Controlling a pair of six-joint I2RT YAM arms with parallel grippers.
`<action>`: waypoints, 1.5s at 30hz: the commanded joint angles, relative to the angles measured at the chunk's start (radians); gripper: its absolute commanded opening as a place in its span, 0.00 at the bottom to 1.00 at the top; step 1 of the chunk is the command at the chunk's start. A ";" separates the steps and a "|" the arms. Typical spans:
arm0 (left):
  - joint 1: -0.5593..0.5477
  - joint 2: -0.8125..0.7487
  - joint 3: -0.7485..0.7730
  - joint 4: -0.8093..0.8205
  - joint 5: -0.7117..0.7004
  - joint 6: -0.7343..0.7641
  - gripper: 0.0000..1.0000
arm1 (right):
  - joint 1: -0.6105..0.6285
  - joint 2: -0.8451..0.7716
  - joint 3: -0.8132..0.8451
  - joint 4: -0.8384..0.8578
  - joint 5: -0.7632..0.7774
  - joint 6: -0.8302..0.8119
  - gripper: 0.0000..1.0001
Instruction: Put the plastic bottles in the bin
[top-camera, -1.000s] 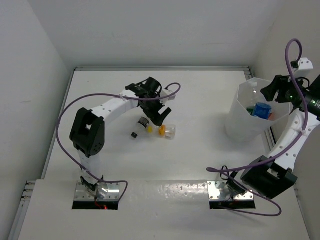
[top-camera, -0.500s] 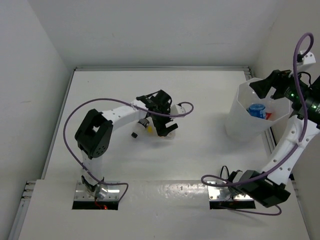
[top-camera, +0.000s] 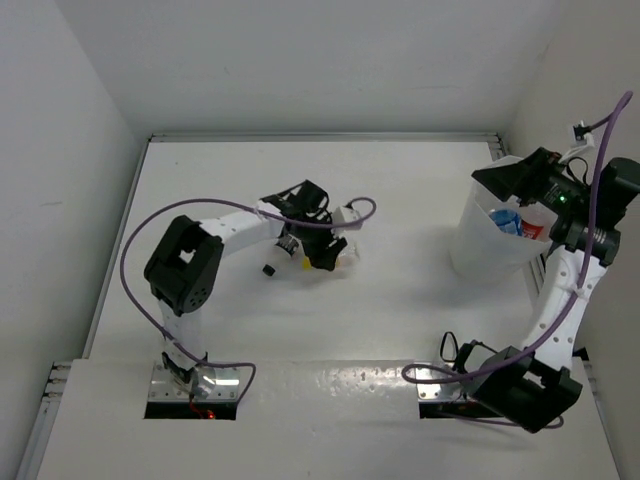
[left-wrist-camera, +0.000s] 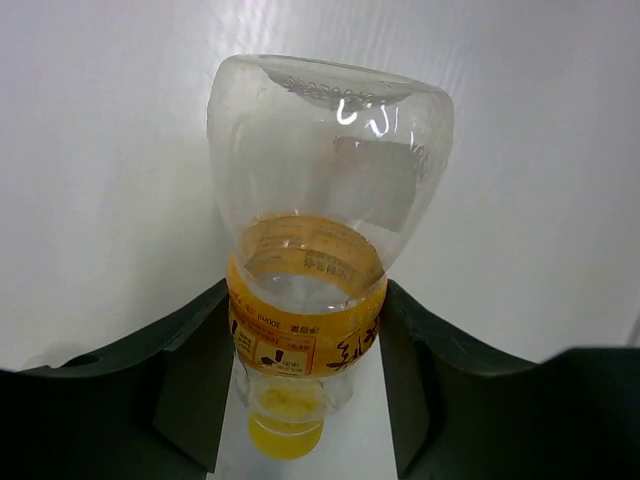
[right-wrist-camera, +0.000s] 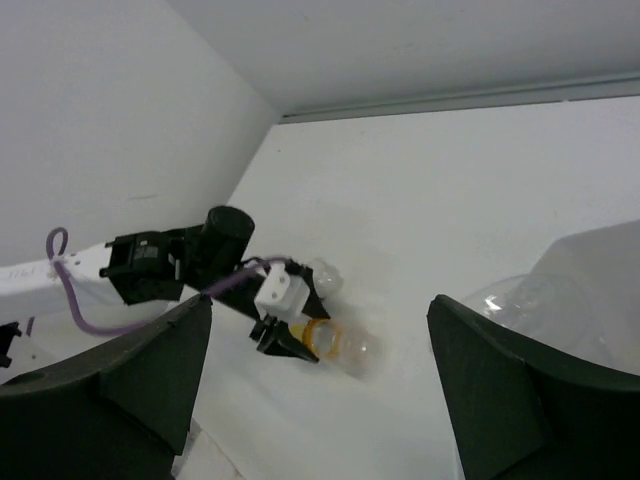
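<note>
Bottle (left-wrist-camera: 312, 250) — orange label, script possibly Japanese | left gripper (left-wrist-camera: 305, 330) clamps it | right gripper (right-wrist-camera: 320, 335) spread

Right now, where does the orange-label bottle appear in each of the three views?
Top external: orange-label bottle centre-left on the table, under the left gripper.
Left wrist: the bottle at centre, between the fingers.
Right wrist: the bottle lower centre-left.
Shared landmark: the left gripper closed on it.

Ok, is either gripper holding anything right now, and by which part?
The left gripper is shut on the yellow-orange bottle, clamping its orange label band near the cap end. The right gripper, over the bin, holds nothing.
</note>
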 joint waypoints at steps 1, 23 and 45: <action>0.099 -0.164 0.114 0.125 0.308 -0.177 0.43 | 0.068 -0.023 0.008 0.277 -0.025 0.177 0.89; 0.098 -0.250 0.193 0.853 0.683 -1.042 0.42 | 0.724 0.209 0.348 0.003 0.162 -0.071 0.99; 0.085 -0.259 0.231 0.595 0.568 -0.901 1.00 | 0.728 0.165 0.317 -0.070 0.221 -0.186 0.20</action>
